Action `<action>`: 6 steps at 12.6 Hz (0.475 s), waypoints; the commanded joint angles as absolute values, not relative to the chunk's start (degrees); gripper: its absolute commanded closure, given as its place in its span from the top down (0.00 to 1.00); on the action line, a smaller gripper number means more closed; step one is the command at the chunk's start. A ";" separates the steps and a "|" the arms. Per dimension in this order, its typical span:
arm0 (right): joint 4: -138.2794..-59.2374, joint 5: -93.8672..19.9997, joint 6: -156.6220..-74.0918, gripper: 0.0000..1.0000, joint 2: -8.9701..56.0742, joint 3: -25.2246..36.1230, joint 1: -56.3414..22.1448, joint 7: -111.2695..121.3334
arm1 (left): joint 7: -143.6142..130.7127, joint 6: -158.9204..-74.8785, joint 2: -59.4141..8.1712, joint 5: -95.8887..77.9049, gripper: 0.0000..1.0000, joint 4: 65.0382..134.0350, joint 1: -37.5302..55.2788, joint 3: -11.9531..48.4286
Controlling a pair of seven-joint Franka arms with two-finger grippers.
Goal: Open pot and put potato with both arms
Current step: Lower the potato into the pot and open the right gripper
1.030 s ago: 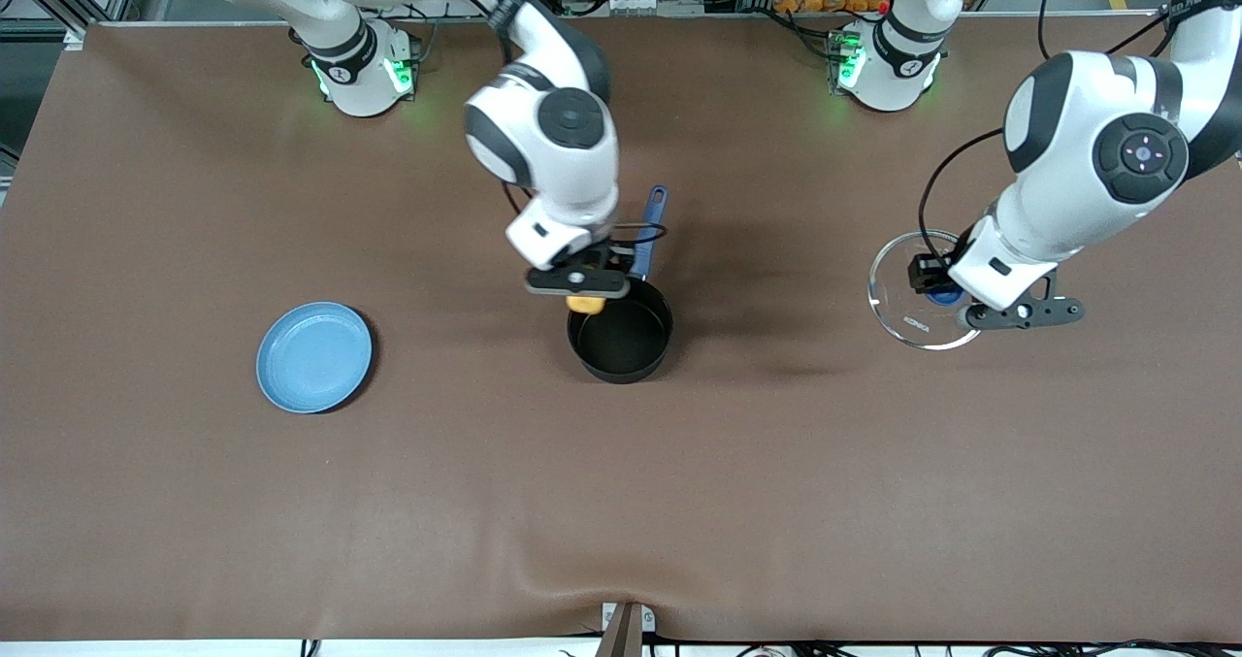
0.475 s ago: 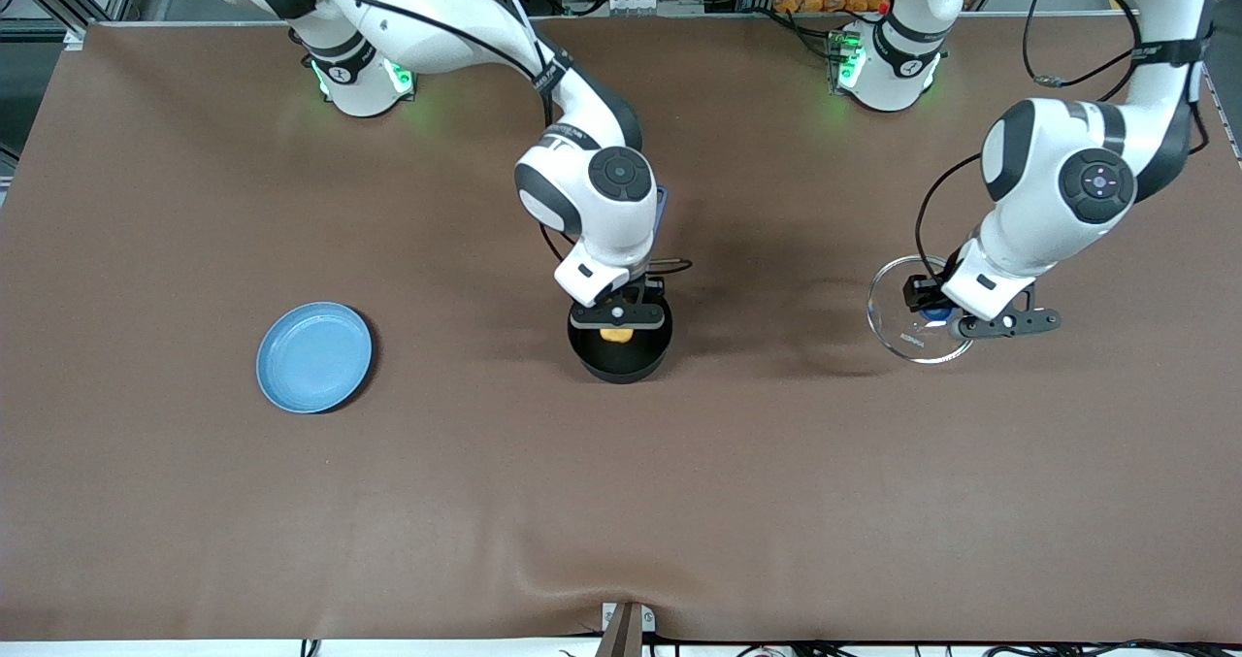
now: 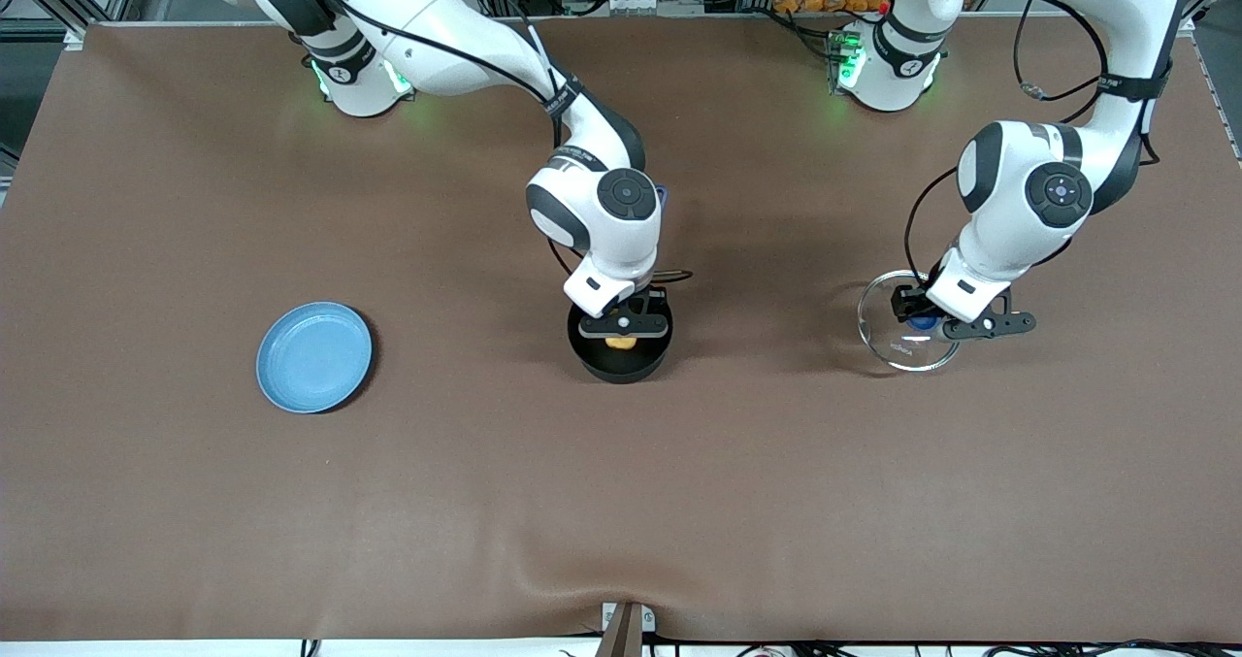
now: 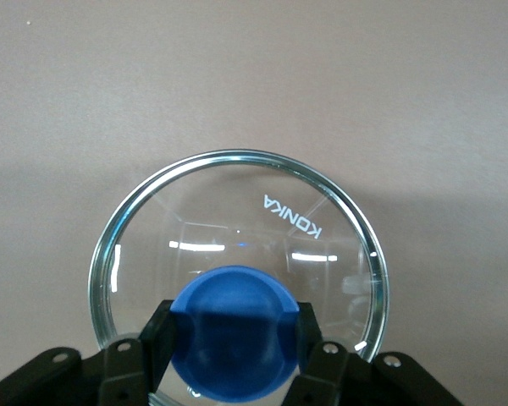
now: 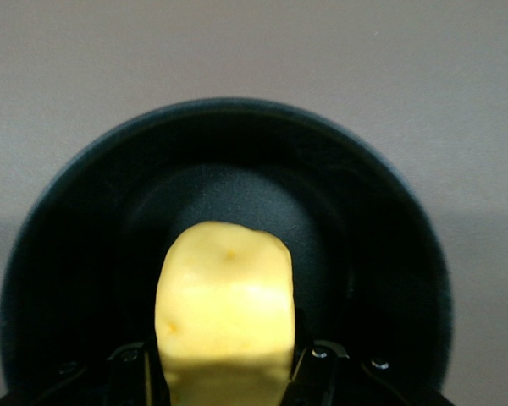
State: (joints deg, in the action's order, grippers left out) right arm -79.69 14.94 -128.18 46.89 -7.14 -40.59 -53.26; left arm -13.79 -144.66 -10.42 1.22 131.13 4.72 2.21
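Observation:
The black pot [image 3: 621,358] stands uncovered mid-table, its blue handle mostly hidden under the right arm. My right gripper [image 3: 621,337] is shut on the yellow potato [image 3: 619,343] and holds it inside the pot's mouth; in the right wrist view the potato [image 5: 224,304] hangs over the pot's dark floor [image 5: 339,220]. My left gripper [image 3: 922,325] is shut on the blue knob [image 4: 234,330] of the clear glass lid [image 3: 898,342], low over the table toward the left arm's end; the lid's rim [image 4: 237,156] shows in the left wrist view.
A flat light-blue plate [image 3: 313,356] lies toward the right arm's end of the table. The brown cloth has a wrinkle near the front edge [image 3: 582,579].
My right gripper moved over the pot and lowered the potato into its mouth. My left gripper came down toward the table with the lid.

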 commanded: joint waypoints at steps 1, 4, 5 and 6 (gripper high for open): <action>-76.99 16.44 -128.76 0.18 49.48 -5.89 -41.84 -54.23 | -13.10 -150.36 -10.98 0.44 0.00 133.76 3.78 2.72; -76.73 16.44 -129.29 0.80 50.18 -5.63 -41.92 -54.32 | -13.10 -153.89 -12.30 0.44 0.00 135.00 3.78 2.72; -76.73 16.44 -129.37 0.90 50.19 -5.63 -42.10 -54.32 | -13.10 -153.98 -12.39 0.44 0.00 135.00 3.69 2.72; -76.73 16.44 -129.37 0.90 50.19 -5.54 -42.10 -54.32 | -13.10 -153.98 -12.48 0.44 0.00 135.00 3.52 2.72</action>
State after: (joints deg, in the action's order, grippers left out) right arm -78.95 14.97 -129.69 48.94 -6.33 -41.04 -53.26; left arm -13.79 -152.79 -13.32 1.22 134.34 4.20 2.26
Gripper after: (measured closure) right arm 0.185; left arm 0.392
